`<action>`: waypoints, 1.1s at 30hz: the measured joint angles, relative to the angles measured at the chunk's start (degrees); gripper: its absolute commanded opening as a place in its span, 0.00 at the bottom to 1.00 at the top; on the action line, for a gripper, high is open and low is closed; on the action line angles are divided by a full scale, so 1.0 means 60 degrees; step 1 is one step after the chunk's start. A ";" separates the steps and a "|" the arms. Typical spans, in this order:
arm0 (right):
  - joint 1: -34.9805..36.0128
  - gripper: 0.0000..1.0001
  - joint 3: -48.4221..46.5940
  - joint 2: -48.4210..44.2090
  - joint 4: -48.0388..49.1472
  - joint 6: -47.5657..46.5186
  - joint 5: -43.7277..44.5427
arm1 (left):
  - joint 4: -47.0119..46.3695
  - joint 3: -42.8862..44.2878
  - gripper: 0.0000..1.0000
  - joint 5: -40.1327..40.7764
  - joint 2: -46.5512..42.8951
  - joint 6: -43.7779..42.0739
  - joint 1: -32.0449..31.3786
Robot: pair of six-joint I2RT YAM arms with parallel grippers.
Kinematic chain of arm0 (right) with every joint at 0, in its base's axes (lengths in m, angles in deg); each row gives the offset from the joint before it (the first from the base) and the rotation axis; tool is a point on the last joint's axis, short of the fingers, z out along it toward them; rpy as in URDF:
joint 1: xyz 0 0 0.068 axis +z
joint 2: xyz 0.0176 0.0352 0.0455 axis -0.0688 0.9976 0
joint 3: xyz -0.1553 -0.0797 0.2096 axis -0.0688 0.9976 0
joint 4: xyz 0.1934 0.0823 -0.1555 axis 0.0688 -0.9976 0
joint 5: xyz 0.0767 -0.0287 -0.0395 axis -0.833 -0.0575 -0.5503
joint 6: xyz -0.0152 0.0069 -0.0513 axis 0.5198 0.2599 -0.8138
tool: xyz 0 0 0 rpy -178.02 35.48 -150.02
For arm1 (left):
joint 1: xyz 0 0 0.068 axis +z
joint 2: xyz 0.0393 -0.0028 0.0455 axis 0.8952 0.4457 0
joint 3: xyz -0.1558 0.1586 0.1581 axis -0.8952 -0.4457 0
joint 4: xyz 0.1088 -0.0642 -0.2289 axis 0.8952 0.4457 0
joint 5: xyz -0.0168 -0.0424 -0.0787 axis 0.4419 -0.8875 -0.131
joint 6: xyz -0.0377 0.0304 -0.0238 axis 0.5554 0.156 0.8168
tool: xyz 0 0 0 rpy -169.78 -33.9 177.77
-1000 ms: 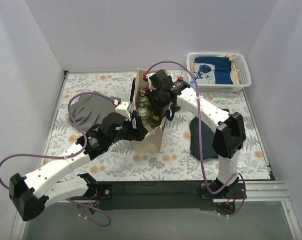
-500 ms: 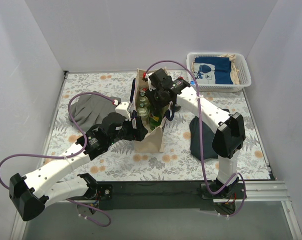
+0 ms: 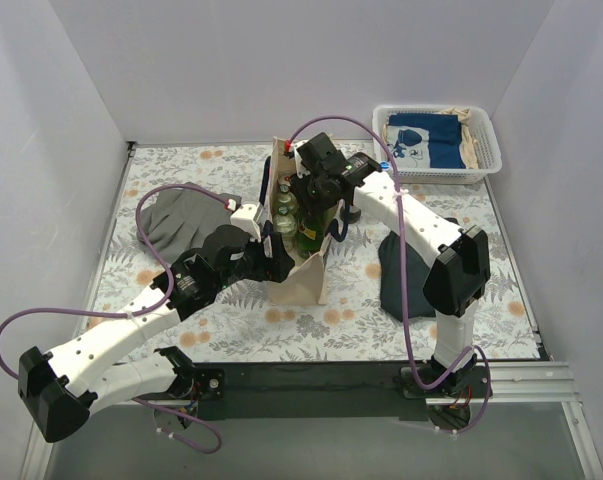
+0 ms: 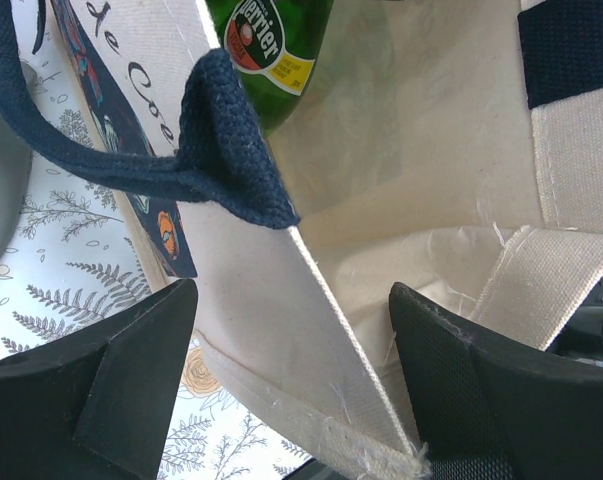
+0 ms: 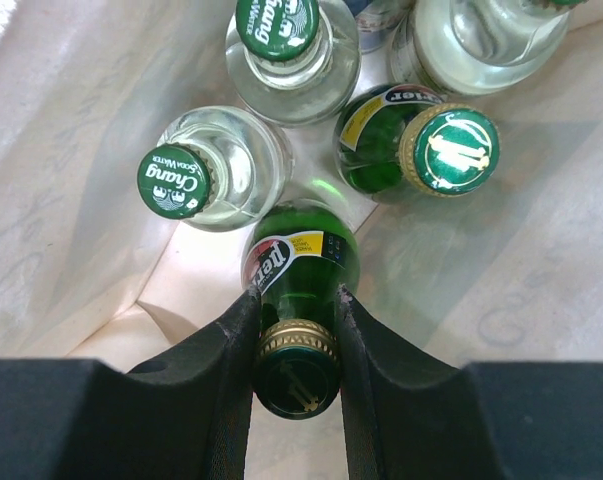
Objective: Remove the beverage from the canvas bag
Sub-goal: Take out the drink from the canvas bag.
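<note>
"Chang" stands on two green caps (image 5: 176, 182); "Perrier" on the label of the green bottle (image 4: 264, 40); "de Coe" on the canvas bag (image 4: 131, 55).

Canvas bag (image 3: 301, 282) at frame centre, bottles (image 3: 307, 236) standing inside; cloth (image 3: 176, 220) to its left; basket (image 3: 436, 172) upper right.
</note>
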 measured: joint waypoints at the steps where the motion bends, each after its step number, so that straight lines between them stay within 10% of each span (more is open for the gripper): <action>1: 0.0000 0.01 -0.0036 0.0000 -0.0015 0.0004 -0.0004 | 0.0000 0.0000 0.76 0.0000 0.0000 -0.0004 0.0000; 33: -0.0004 0.01 -0.0590 -0.0718 -0.0361 0.0055 -0.0415 | 0.0011 0.0022 0.76 0.0018 0.0018 -0.0047 0.0000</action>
